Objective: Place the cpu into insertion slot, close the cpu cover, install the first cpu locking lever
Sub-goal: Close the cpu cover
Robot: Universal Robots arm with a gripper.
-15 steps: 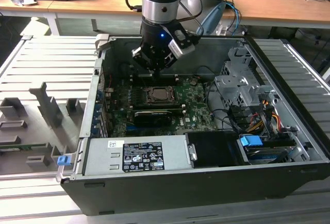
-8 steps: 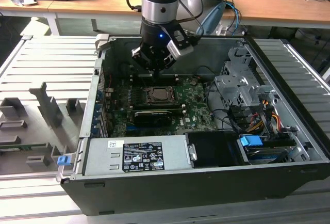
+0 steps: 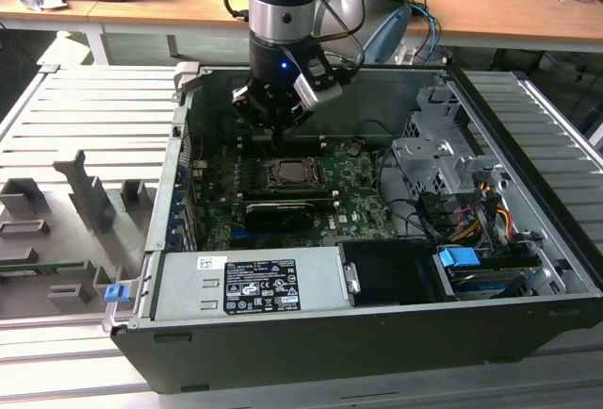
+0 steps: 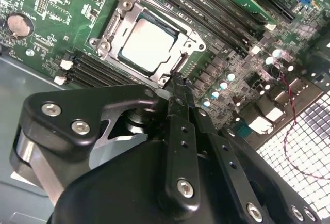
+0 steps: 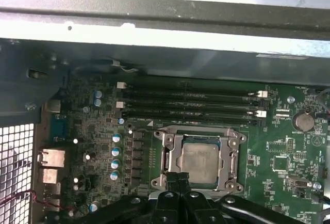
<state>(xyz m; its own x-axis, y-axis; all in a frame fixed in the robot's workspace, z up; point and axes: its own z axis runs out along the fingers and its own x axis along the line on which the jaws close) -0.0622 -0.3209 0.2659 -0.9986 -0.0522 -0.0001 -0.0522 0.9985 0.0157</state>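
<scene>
Pincer [image 3: 280, 136] inside the open computer case [image 3: 377, 334], hanging from the arm straight over the motherboard [image 3: 358, 202]. Fingers [image 5: 171, 182] pressed together in both wrist views, tip against tip, pointing at the socket's nearest edge. Touching that edge or hovering just off it: cannot tell.

Just beyond the tips, the cpu [image 4: 149, 43]: a dull silver-tan square, lying flat in the socket. Around it, the cpu cover [image 5: 174, 154], a grey metal frame folded down flat, chip top showing through its window. Locking levers along the socket's sides too hard to make out, latched or not.

Farther out past the socket from the tips, in the first wrist view, several long black memory slots [image 5: 191, 100], side by side and parallel to the socket's far edge, some ends with white latches. Off to one side of the pincer, a row of small blue-topped capacitors [image 5: 116, 157]. Off to the other side, a round coin battery [image 5: 304, 122], well apart from the tips.

In the exterior view, nearer the camera than the pincer, a grey power supply [image 3: 250, 282] with a white label, along the case's near wall. Toward the exterior view's right of the pincer, a metal drive cage [image 3: 433, 155] with bundled cables [image 3: 490, 206] beside it. Case resting on a grey ribbed tabletop [image 3: 75, 117].
</scene>
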